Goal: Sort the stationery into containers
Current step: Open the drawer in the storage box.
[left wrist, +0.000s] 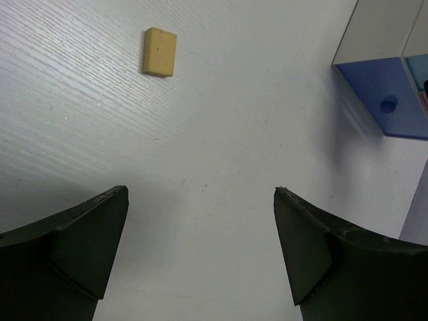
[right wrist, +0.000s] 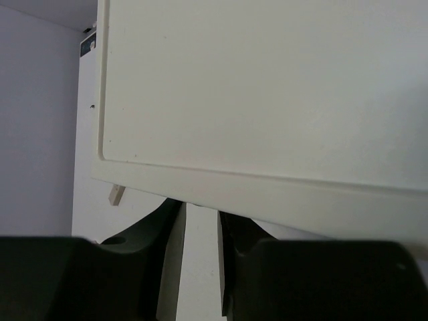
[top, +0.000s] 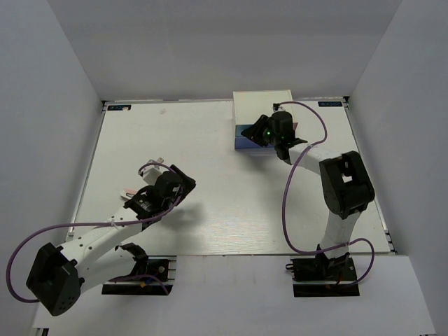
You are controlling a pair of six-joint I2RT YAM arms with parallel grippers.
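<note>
The tan eraser (left wrist: 160, 51) lies flat on the white bench (left wrist: 221, 134), ahead of the left hand (left wrist: 200, 194), whose fingers stand wide apart. The right hand (right wrist: 200, 217) is at the white drawer box (right wrist: 267, 87), its fingers nearly together; I cannot tell whether they grip anything. The bench's corner stickers (top: 119, 107) are too small to read.

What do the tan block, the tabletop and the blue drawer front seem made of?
The tan block looks like matte rubber, corners rounded. The tabletop: white wood or laminate, fine grain lines. The blue drawer front: likely smooth plastic, even colour, moulded round knob.
</note>
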